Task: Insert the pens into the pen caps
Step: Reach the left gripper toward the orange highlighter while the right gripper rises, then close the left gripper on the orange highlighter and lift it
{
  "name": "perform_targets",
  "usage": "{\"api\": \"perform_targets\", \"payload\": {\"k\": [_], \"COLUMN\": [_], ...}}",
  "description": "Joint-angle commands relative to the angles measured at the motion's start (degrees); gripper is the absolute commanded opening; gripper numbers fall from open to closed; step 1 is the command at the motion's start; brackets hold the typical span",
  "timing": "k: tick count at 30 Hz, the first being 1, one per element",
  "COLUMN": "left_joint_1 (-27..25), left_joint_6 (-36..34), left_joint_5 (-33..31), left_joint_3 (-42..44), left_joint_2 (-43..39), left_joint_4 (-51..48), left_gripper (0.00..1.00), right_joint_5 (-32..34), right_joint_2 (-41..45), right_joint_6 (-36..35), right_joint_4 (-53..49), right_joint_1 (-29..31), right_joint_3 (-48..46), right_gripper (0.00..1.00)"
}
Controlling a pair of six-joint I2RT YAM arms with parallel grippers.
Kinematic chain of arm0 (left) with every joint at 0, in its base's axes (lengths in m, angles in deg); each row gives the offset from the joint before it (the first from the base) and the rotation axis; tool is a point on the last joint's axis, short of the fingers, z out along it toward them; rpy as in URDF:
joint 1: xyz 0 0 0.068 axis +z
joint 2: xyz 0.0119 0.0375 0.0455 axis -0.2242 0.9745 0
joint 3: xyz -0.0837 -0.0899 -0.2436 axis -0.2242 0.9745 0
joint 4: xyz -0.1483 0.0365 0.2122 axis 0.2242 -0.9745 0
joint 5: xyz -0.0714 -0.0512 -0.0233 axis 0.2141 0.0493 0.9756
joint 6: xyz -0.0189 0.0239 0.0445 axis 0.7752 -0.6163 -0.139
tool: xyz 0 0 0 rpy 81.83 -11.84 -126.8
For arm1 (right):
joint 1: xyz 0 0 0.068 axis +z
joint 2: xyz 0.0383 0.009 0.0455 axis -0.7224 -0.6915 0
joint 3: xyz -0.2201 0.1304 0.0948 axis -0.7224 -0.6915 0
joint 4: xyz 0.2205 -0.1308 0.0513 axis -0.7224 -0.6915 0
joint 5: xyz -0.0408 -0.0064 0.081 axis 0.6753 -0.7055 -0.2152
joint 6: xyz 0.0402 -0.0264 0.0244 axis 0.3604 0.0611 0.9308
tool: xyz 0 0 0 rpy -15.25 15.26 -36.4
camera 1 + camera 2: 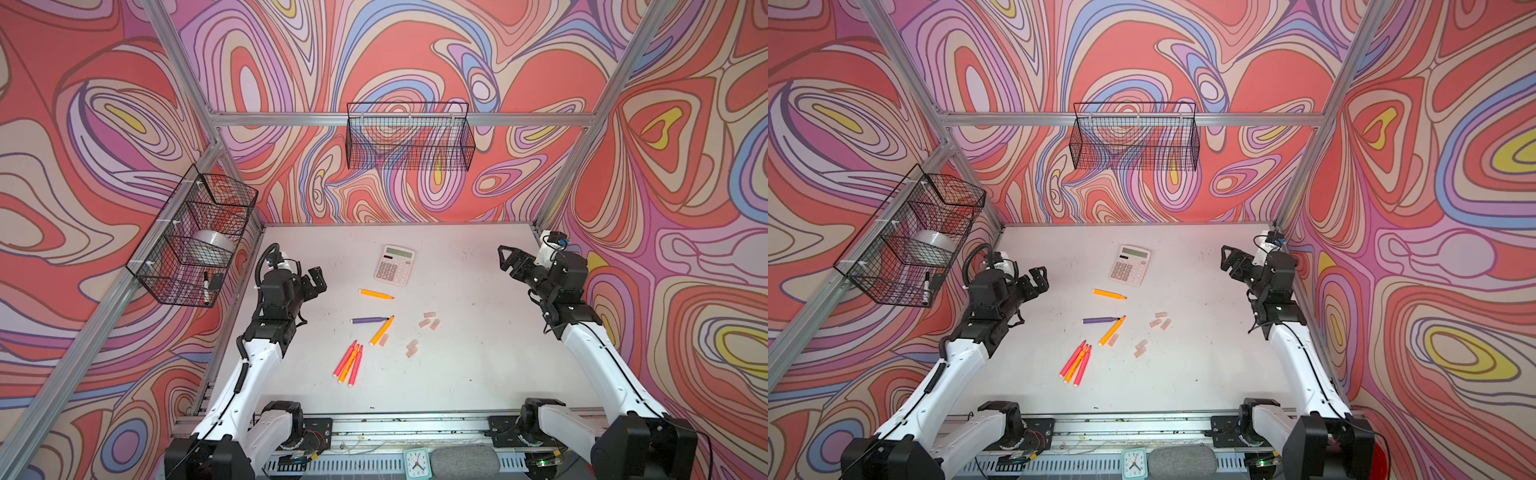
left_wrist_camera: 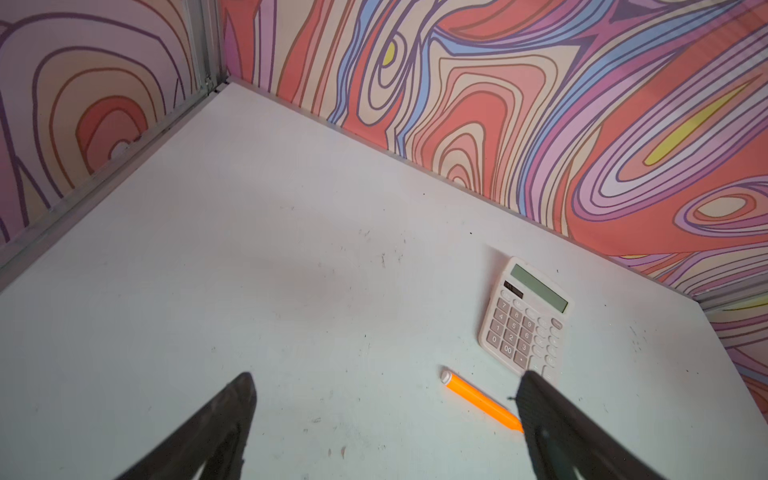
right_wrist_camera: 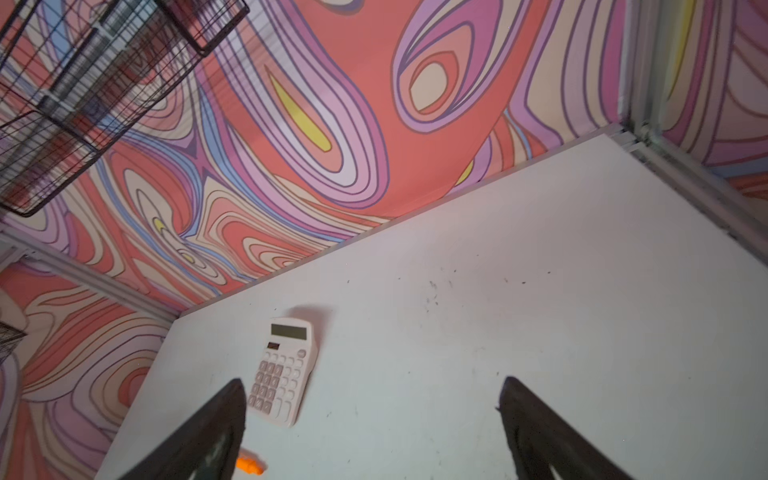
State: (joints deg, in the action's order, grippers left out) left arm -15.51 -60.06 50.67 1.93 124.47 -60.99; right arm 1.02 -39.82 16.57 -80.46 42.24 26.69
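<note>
Six pens lie mid-table in both top views: an orange pen (image 1: 376, 294) (image 2: 482, 401) near the calculator, a purple pen (image 1: 370, 320) touching a second orange pen (image 1: 381, 331), and two pink-red pens with an orange one bunched together (image 1: 348, 363) (image 1: 1076, 364). Pale pink pen caps lie loose to their right: three together (image 1: 429, 321), two (image 1: 411, 348), and one (image 1: 384, 340) beside the second orange pen. My left gripper (image 1: 318, 279) (image 2: 386, 376) hovers open and empty at the left. My right gripper (image 1: 505, 257) (image 3: 374, 380) is open and empty at the far right.
A pink calculator (image 1: 394, 265) (image 3: 284, 370) lies at the back centre. A wire basket (image 1: 195, 237) on the left wall holds a tape roll and a black-capped marker (image 1: 206, 286). Another wire basket (image 1: 409, 137) hangs on the back wall. A small clock (image 1: 415, 463) stands at the front edge.
</note>
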Motion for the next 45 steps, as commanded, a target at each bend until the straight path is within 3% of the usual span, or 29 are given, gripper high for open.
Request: {"api": "perform_targets", "payload": {"k": [1,3,7,12,15,19,23,27,30,45], "left_joint_1": [0.35,0.45,0.79,-2.10,-9.00,-22.62,-34.60,-41.19,-42.27,-42.62], "left_joint_6": [5.26,6.85,5.20,6.64,3.94,-0.33,-2.30,-2.40,-2.59,-2.17], "left_joint_5": [-2.25,-2.77,9.84,14.60,13.41,8.62,0.87,-3.58,-3.70,-10.43], "left_joint_3": [-1.02,-1.12,0.18,0.84,-0.86,0.17,-2.06,-3.57,-4.86,-14.63], "left_joint_2": [0.33,1.48,-2.20,-10.91,-10.72,-8.65,-1.23,7.61,13.60,33.10], "left_joint_4": [-5.53,-5.44,-1.62,-7.20,-16.48,-18.89,-21.66,-21.01,-20.38,-26.91], "left_gripper": [1.00,1.00,0.93,0.92,0.77,0.71,0.65,0.55,0.49,0.40], "right_joint_5": [-5.11,-2.50,2.86,3.28,3.68,3.61,7.32,11.86,14.75,26.11], "right_joint_2": [3.82,4.69,1.21,-4.51,-6.17,-6.57,-5.10,-3.48,-4.05,-4.93], "right_joint_6": [4.21,4.34,5.17,7.54,8.83,9.89,8.41,6.28,4.78,0.41], "right_joint_4": [-1.67,-1.18,-2.22,-1.85,-0.31,2.05,-1.50,-3.06,-5.28,-7.19], "right_joint_1": [3.29,7.65,16.26,17.63,17.94,18.42,18.44,18.43,18.44,18.34], "right_joint_3": [-4.49,-5.80,-5.91,-6.21,-7.11,-9.32,-9.61,-10.13,-9.29,-9.66], "right_gripper": [0.98,0.98,0.91,0.75,0.69,0.68,0.67,0.69,0.69,0.67]}}
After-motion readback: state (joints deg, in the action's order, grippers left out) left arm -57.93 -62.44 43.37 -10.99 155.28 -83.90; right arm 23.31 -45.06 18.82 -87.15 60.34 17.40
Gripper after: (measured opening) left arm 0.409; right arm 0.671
